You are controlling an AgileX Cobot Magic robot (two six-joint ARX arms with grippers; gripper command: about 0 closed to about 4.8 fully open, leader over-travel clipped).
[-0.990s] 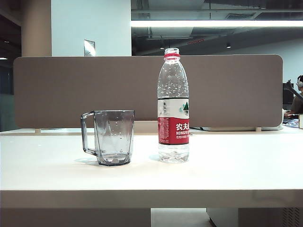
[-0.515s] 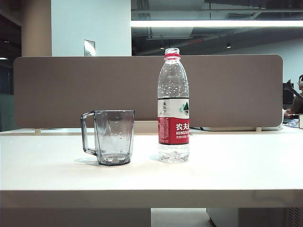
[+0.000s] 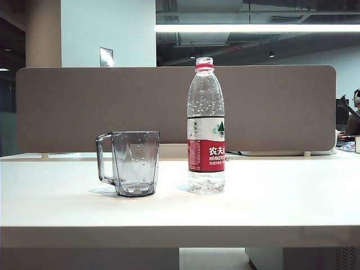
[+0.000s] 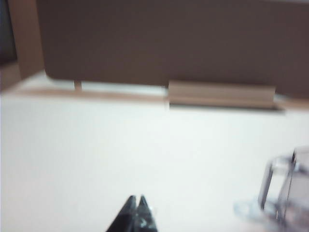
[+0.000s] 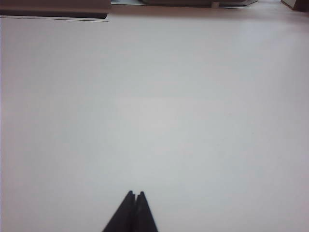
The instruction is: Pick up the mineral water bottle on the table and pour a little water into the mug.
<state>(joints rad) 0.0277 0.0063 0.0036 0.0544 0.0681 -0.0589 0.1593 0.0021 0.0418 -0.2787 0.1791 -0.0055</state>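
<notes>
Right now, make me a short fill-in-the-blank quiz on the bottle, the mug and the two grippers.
1. The bottle stands to the ___ of the mug in the exterior view.
2. The bottle has no ___ on its neck.
3. The left gripper and the right gripper both have their jaws ___.
4. Only the ___ wrist view shows the mug's handle.

Missing words: right; cap; shut; left

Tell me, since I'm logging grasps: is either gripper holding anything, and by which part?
Nothing is held. The left gripper and right gripper are shut on nothing over the table.
</notes>
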